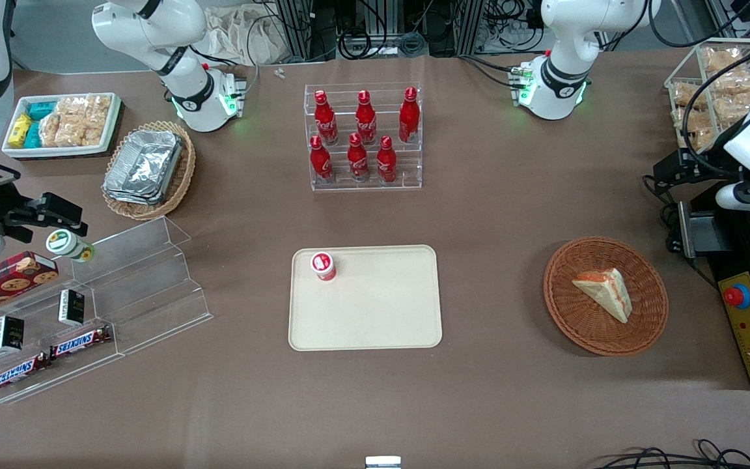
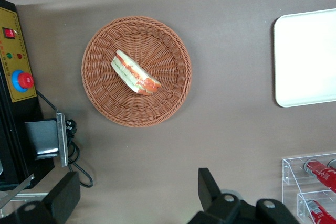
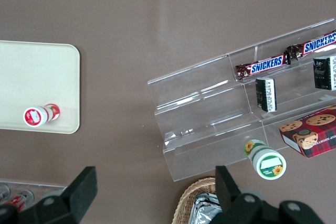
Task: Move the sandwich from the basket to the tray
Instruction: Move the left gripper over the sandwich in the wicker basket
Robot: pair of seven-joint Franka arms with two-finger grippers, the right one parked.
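The sandwich point(image 1: 604, 293) lies in the round reddish-brown wicker basket point(image 1: 560, 312) toward the working arm's end of the table. In the left wrist view the sandwich point(image 2: 135, 73) shows its orange-red and green layers, inside the basket point(image 2: 100, 98). The cream tray point(image 1: 375, 312) sits mid-table; its corner shows in the left wrist view point(image 2: 310, 61). My left gripper point(image 1: 669, 174) hangs high above the table, farther from the front camera than the basket. Its fingers point(image 2: 210, 190) are wide apart and empty, the gripper point(image 2: 137, 195) well clear of the basket.
A small red-capped bottle point(image 1: 323, 266) stands on the tray's corner. A rack of red cola bottles point(image 1: 365, 140) stands farther back. A black and yellow control box point(image 1: 749, 326) with a red button lies beside the basket. A wire rack of snack bags point(image 1: 713, 85) stands near the working arm.
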